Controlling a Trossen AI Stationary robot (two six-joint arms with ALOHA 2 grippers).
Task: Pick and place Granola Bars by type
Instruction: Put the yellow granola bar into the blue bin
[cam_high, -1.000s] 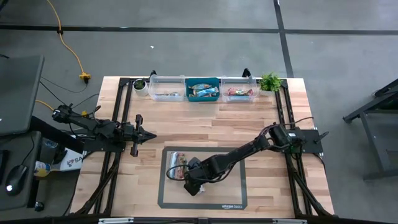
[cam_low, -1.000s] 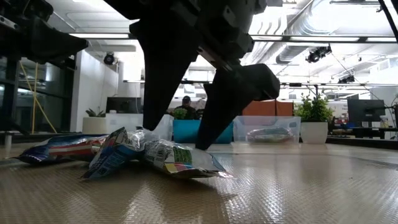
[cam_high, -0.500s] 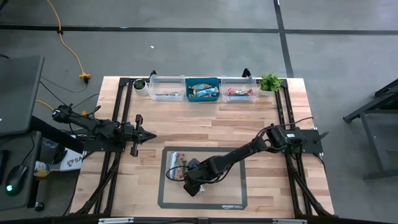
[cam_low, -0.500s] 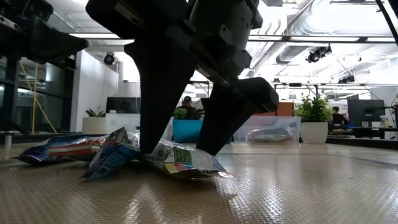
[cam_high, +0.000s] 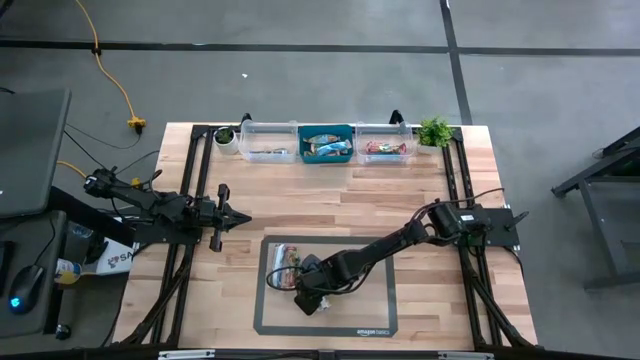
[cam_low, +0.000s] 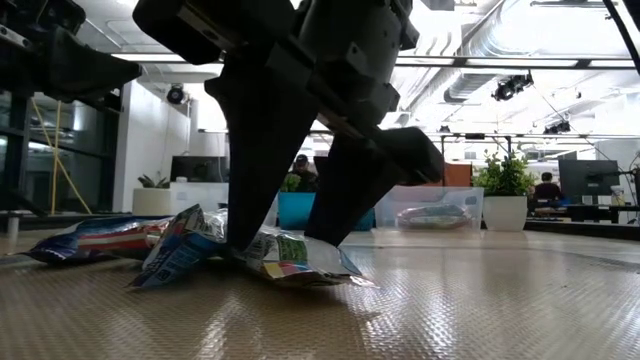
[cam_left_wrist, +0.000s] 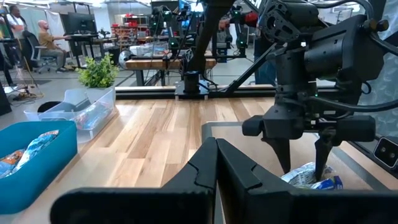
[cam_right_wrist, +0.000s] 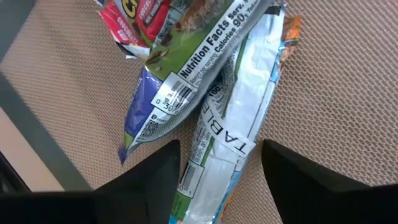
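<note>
While left jaws sit closed (idle), right jaws (cam_right_wrist: 214, 168) straddle silver granola bar (cam_right_wrist: 227, 134), open.

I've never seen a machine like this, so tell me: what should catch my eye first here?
Most striking is the right pincer, reaching down onto the grey mat near the table's front edge, its fingers straddling a silvery bar in a small heap of granola bars. Along the far edge stand three bins already holding bars, with a little plant at each end. The left pincer waits shut, off to the side.

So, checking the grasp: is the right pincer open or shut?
Open. The right pincer has its fingers apart, straddling a silvery granola bar on the mat.
</note>
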